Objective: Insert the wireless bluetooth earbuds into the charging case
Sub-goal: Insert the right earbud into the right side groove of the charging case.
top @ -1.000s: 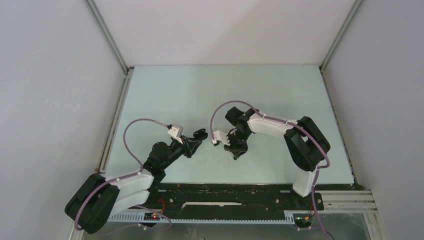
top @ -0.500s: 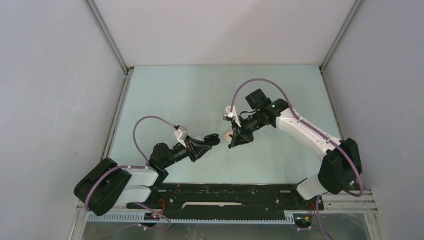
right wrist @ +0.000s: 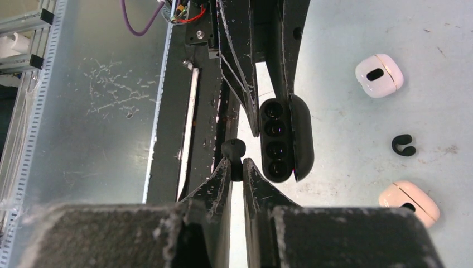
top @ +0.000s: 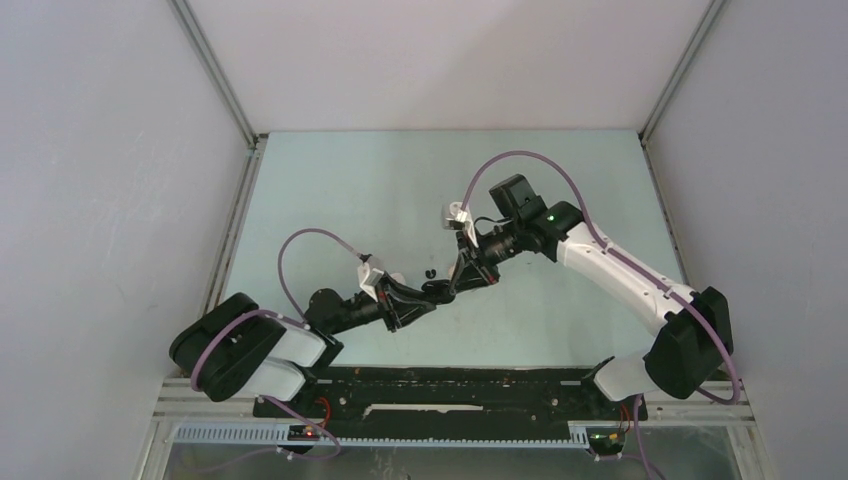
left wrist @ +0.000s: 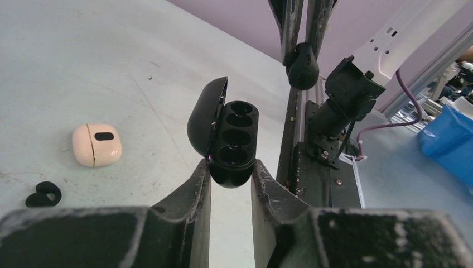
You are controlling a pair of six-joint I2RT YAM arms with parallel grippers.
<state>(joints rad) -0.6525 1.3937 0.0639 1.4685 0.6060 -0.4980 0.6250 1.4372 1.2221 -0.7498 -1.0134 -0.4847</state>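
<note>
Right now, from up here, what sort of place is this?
Probably a robotics lab test cell: a left arm and right arm bolted to the near edge of a pale table, plain white panels in metal framing boxing it in, and exposed purple cables.

The charging case sits in the left gripper, the earbud in the right gripper just beside it; on the table a loose earbud lies between two closed cases.
</note>
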